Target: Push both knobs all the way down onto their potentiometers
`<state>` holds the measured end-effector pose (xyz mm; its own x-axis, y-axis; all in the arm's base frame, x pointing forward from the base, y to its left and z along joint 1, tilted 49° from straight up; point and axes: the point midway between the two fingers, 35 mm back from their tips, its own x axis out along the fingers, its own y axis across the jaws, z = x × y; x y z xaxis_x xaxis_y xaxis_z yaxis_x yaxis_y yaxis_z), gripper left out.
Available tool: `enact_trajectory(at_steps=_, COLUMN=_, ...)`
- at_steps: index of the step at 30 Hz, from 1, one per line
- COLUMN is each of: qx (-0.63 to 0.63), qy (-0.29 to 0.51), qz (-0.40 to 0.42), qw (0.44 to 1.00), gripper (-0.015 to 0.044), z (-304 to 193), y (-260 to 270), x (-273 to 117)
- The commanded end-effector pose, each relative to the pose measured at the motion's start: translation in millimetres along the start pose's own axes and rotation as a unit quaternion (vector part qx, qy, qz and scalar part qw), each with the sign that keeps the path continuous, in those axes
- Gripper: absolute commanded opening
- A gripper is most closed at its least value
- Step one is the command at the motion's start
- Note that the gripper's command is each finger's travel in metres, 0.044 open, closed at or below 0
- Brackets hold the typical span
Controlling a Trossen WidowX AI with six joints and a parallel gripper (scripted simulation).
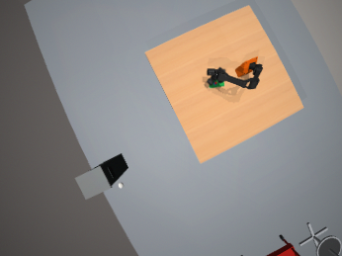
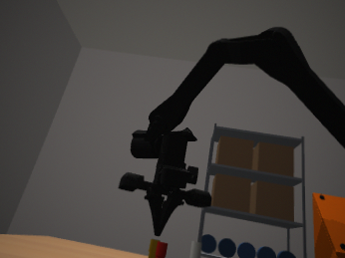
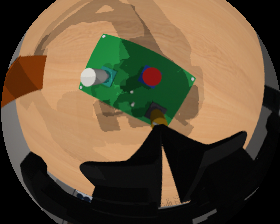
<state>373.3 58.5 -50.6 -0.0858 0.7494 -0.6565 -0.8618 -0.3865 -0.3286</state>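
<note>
The green circuit board [image 3: 172, 82] [image 1: 213, 86] stands on the table [image 1: 198, 134]. A yellow knob [image 3: 158, 120] [image 2: 154, 247] is over a dark potentiometer at the board's near edge in the wrist view. A red knob [image 3: 151, 76] [image 2: 161, 250] covers most of a blue potentiometer. A white knob [image 3: 88, 77] [image 2: 194, 250] stands out tall on a grey shaft from a teal potentiometer [image 3: 111, 76]. My gripper [image 3: 159, 128] [image 2: 158, 234] is shut and empty, its tips just above the yellow knob. Whether they touch it, and how far down the yellow and red knobs sit, I cannot tell.
An orange object [image 1: 246, 67] [image 2: 331, 225] [image 3: 25, 77] is on the table beside the arm's base. A shelf with brown boxes [image 2: 234, 155] stands in the background. A black and grey object [image 1: 115, 169] lies off the table.
</note>
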Motion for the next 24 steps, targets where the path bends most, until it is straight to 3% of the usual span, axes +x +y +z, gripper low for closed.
enact_trajectory(at_steps=1, qx=-0.003, qy=0.003, qz=-0.001, qw=1.000, gripper=0.0000, z=-0.5, y=-1.2, x=-7.6)
enact_trajectory(at_steps=10, qx=0.000, qy=0.000, qz=0.000, qw=1.000, gripper=0.0236, z=0.6, y=1.5, x=-2.2)
enact_trajectory(at_steps=18, qx=0.001, qy=0.004, qz=0.001, qw=1.000, gripper=0.0440, z=44.9, y=68.0, x=-26.9)
enact_trajectory(at_steps=24, qx=0.001, qy=0.003, qz=0.002, qw=1.000, gripper=0.0440, z=88.2, y=126.5, x=-31.4)
